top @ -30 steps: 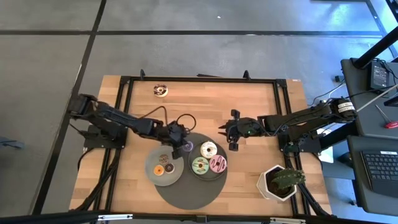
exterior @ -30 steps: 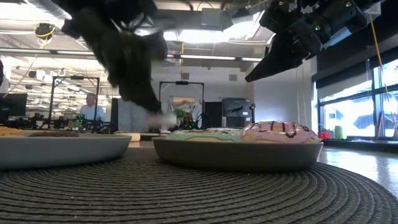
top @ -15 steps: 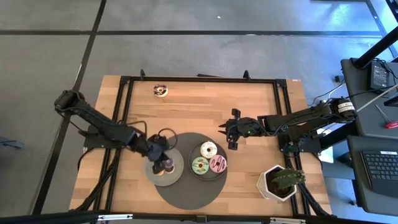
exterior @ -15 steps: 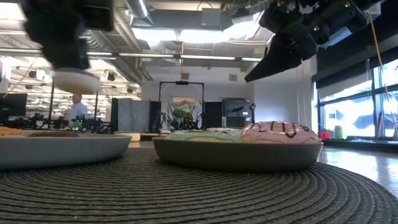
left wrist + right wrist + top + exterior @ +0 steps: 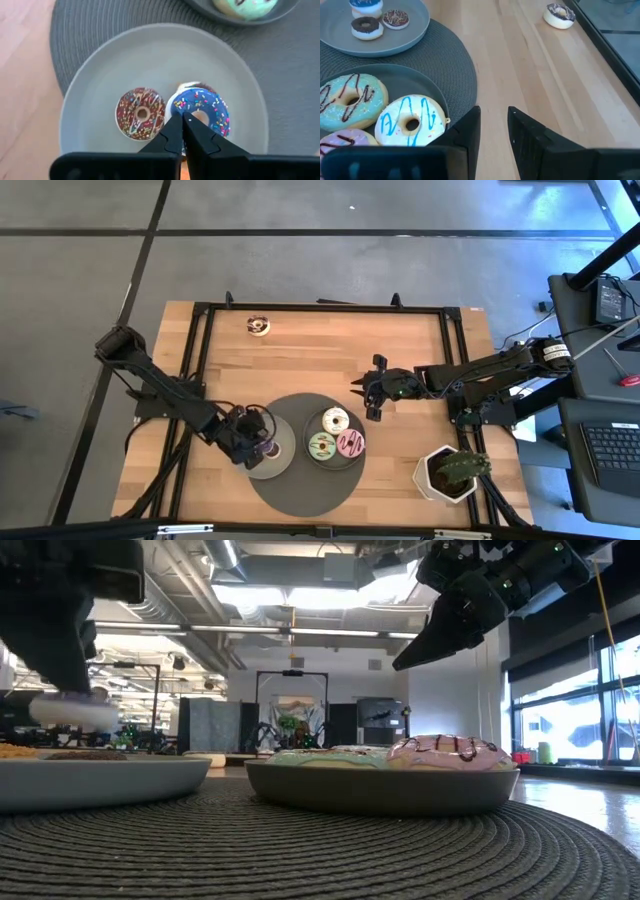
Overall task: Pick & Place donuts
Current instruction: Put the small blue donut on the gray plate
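My left gripper (image 5: 256,448) is shut on a blue-iced sprinkled donut (image 5: 201,108) and hovers over the left grey plate (image 5: 100,75). That plate carries a brown sprinkled donut (image 5: 140,111) and a dark one (image 5: 367,26), which the blue donut mostly hides in the left wrist view. My right gripper (image 5: 371,393) is open in the air over bare wood, right of the mat. The right plate (image 5: 333,458) holds a white donut (image 5: 410,120), a green one (image 5: 350,103) and a pink one (image 5: 337,143). Another donut (image 5: 259,326) lies near the far edge. My left gripper pinches the blue donut between its two fingers at the ring's near side (image 5: 186,113), the fingers coming from above. The donut (image 5: 70,711) hangs level under the fingers, lifted clear just above the left plate.
Both plates sit on a round dark woven mat (image 5: 300,492) near the table's near edge. A white pot with a green plant (image 5: 451,472) stands at the near right. Bare wood lies across the table's far half.
My left gripper has carried the blue donut from above the mat's middle toward the table's left and near edge, over the left plate, and is about as high as before. It stayed shut on the donut.
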Robot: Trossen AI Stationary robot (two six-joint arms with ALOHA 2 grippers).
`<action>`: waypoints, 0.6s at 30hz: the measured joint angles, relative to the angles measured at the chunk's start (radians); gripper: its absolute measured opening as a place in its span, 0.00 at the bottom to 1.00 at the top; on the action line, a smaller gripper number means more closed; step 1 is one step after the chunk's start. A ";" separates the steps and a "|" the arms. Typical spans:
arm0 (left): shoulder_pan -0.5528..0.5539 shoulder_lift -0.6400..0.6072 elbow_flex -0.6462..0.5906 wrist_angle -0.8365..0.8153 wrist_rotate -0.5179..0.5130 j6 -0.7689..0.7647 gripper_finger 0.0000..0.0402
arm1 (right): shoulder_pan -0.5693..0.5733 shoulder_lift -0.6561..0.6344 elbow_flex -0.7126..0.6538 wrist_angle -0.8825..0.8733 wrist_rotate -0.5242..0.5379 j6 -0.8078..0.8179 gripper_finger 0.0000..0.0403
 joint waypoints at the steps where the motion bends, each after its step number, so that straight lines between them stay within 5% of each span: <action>1: -0.003 0.013 0.000 0.000 0.000 -0.008 0.01 | 0.000 0.000 0.000 0.000 0.000 0.000 0.25; 18: -0.012 0.057 0.000 -0.019 0.000 -0.046 0.04 | 0.000 0.000 0.000 0.006 0.000 -0.003 0.25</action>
